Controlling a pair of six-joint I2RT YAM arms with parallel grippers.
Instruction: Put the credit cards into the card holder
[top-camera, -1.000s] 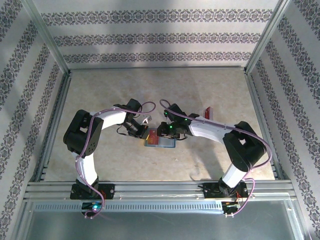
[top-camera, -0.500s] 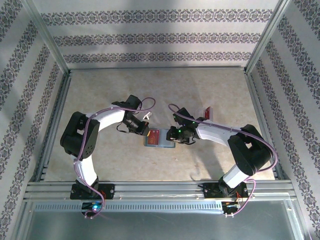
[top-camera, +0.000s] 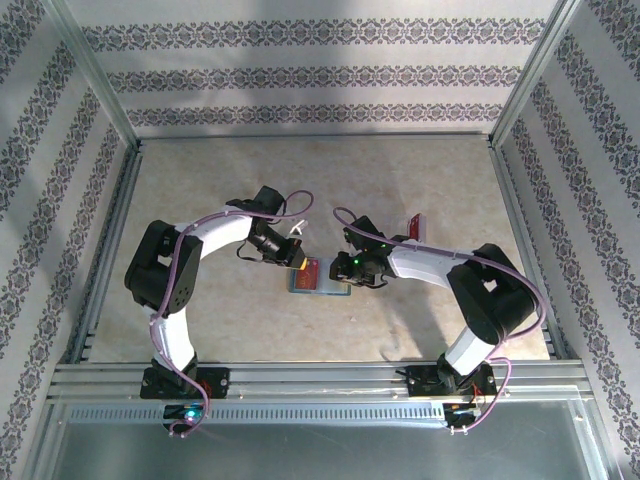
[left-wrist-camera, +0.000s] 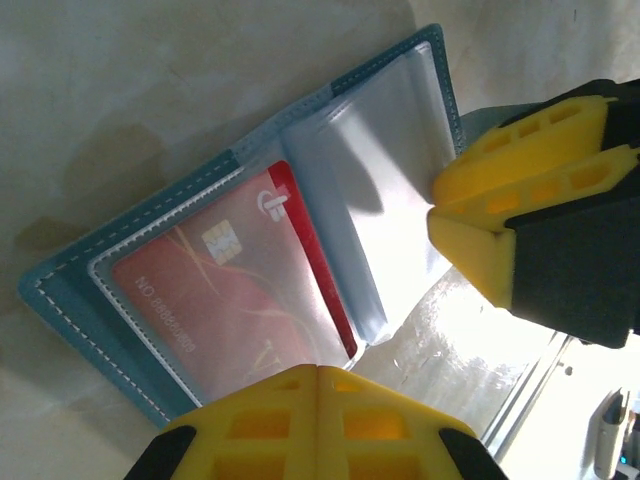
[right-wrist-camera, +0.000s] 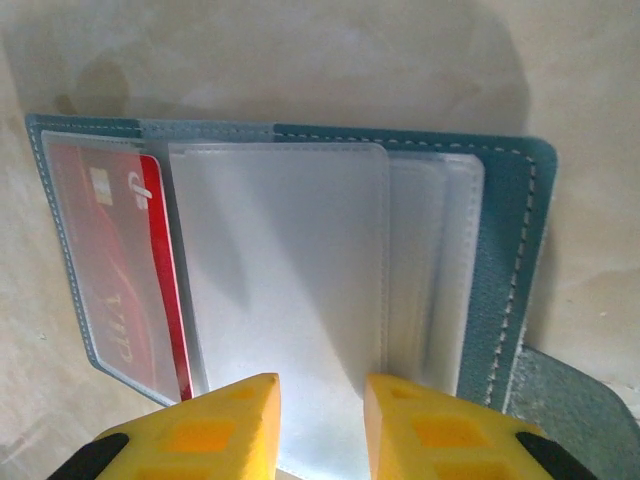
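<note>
The card holder (top-camera: 322, 284) lies open on the table between my two grippers, its teal cover (left-wrist-camera: 60, 290) face down and its pale pockets up. A red credit card (left-wrist-camera: 220, 290) sits inside the left pocket (right-wrist-camera: 110, 270), its red edge showing at the pocket's mouth. My left gripper (left-wrist-camera: 318, 372) is shut with nothing in it, its tips at the card half's edge. My right gripper (right-wrist-camera: 322, 392) hovers with a narrow gap over the clear middle pocket (right-wrist-camera: 280, 280), holding nothing. Another red credit card (top-camera: 414, 226) lies apart, at the back right.
Metal rails (top-camera: 300, 375) run along the near edge, and patterned walls (top-camera: 320, 70) close in the table. My right gripper's yellow fingers (left-wrist-camera: 530, 190) stand close to the holder's right half in the left wrist view. Bare tabletop (top-camera: 300, 180) lies behind the arms.
My right gripper has drawn back to the right, still over the holder. My left gripper has edged right, closer to the holder's card half.
</note>
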